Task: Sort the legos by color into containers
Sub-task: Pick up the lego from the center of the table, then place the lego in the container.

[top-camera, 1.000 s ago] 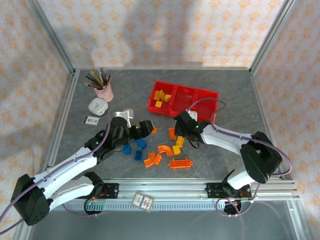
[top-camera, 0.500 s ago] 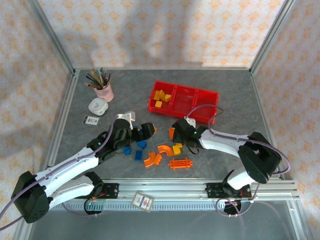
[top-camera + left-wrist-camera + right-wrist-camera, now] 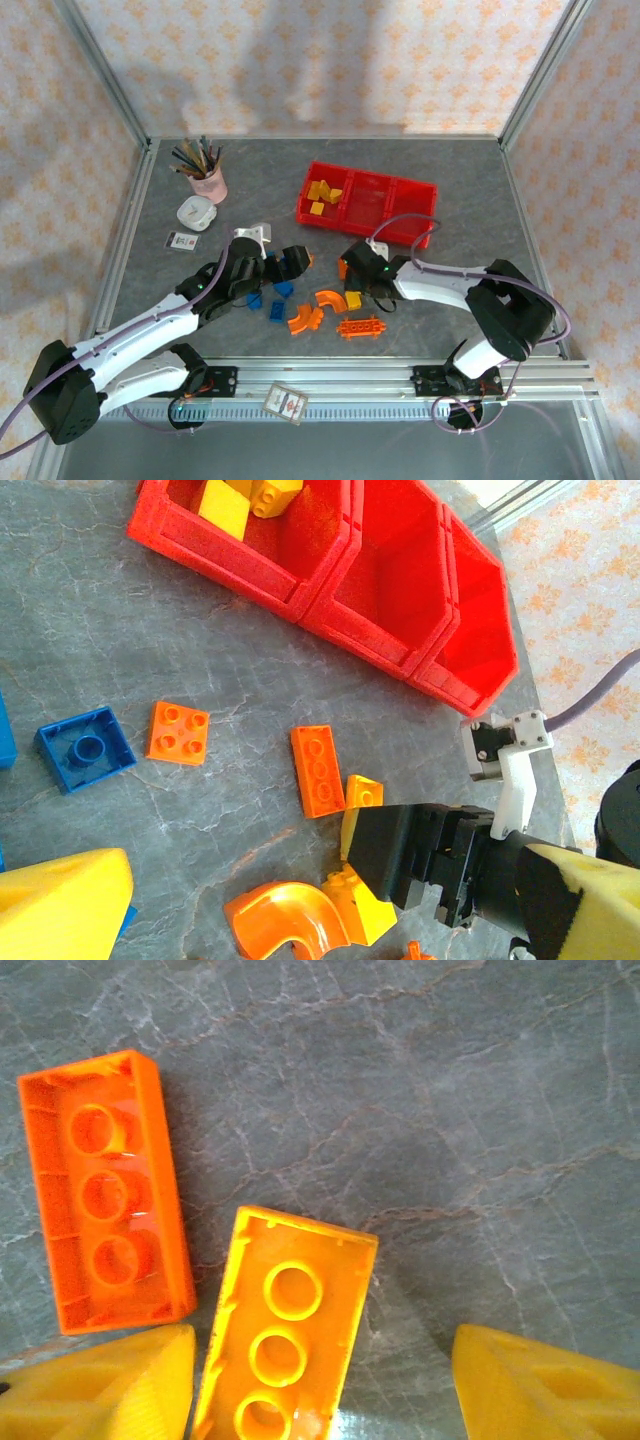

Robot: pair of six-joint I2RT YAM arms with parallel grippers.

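The red three-compartment tray (image 3: 400, 222) (image 3: 330, 575) stands at the back, with yellow legos (image 3: 320, 192) (image 3: 245, 498) in its left compartment. Loose legos lie in front of it: blue bricks (image 3: 278, 310), orange arches (image 3: 305, 318) and a long studded orange piece (image 3: 362, 327). My right gripper (image 3: 358, 290) (image 3: 320, 1380) is open, low over the table. Its yellow fingers (image 3: 100, 1385) straddle an upturned yellow brick (image 3: 285, 1325), beside an upturned orange brick (image 3: 105, 1190) (image 3: 318, 770). My left gripper (image 3: 295, 258) (image 3: 325, 890) is open, holding nothing, above an orange arch (image 3: 285, 925).
A pink cup of pencils (image 3: 208, 180), a white round object (image 3: 195, 213) and a small card (image 3: 182, 240) sit at the back left. An orange plate (image 3: 178, 733) and a blue brick (image 3: 85, 748) lie left of the right arm's black head (image 3: 430, 855). Bare table lies right of the arms.
My right gripper has moved nearer, down over the yellow brick. The left gripper has edged slightly toward the pile.
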